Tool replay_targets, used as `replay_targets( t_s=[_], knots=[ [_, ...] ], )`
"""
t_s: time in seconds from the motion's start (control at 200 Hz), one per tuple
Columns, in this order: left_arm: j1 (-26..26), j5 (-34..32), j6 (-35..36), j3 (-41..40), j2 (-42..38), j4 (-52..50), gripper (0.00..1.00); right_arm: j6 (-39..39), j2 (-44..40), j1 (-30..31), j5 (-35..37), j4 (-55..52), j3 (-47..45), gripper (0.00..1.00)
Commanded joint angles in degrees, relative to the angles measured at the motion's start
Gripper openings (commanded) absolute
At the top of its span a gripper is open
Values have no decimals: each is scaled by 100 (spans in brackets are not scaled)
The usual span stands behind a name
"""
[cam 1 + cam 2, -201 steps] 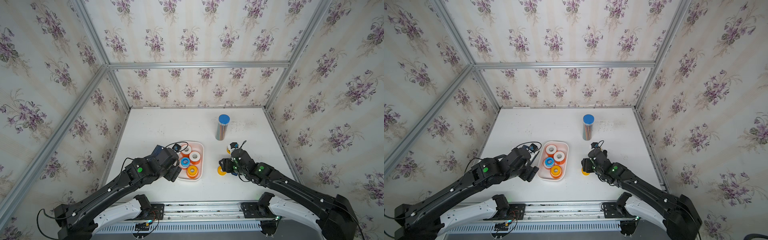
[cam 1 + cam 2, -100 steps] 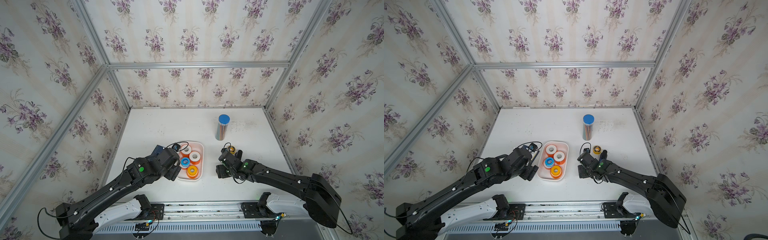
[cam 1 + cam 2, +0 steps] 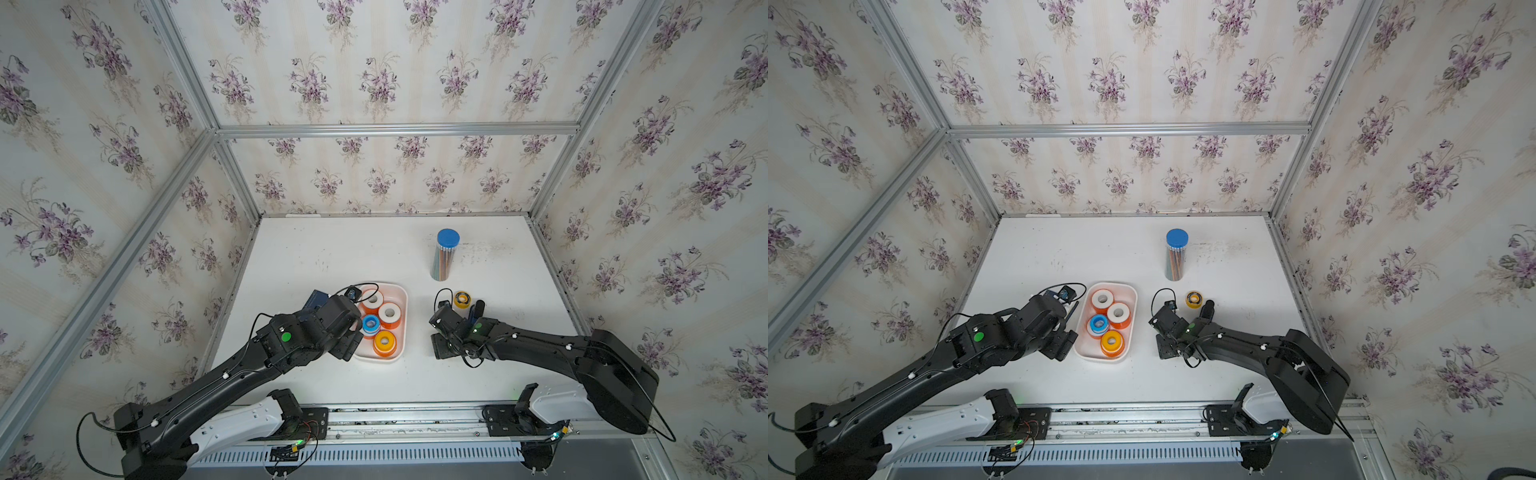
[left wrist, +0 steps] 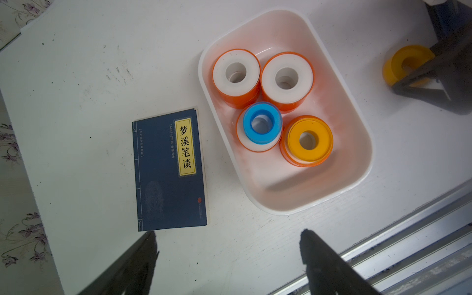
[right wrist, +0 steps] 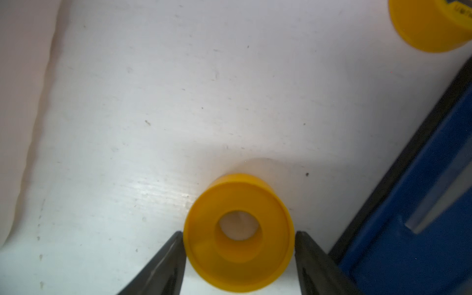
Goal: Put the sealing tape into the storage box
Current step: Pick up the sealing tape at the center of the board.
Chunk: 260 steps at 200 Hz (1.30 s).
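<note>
Black right gripper: fingers flank yellow roll lying flat on table, tips at its sides; firm clamp or hairline gap cannot be told. Blue bar just beside; second yellow roll beyond. Left gripper: jaws wide apart, empty, over bare table near booklet. White tray between arms holds other rolls, some stacked.
</note>
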Motion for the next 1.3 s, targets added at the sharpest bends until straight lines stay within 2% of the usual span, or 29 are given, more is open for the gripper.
replay_targets(
  t_s=[0.0, 0.185, 0.4, 0.759, 1.009, 1.294],
  knots=[
    [0, -95, -32, 15, -2, -59, 88, -18, 77, 4, 55, 122, 61, 66],
    [5, -94, -33, 16, 6, -56, 88, -45, 133, 4, 58, 182, 97, 63],
    [0, -90, -40, 15, 41, -56, 88, -48, 282, 4, 13, 305, 143, 67],
    [0, -121, -46, 15, 44, -60, 88, -127, 174, 4, 18, 219, 405, 53],
    [0, -136, -45, 16, 15, -63, 88, -402, 112, 8, -81, -160, 1356, 51],
    [0, -157, -48, 7, -69, -63, 88, -813, 1259, 5, -532, -431, 3096, 50]
  ],
)
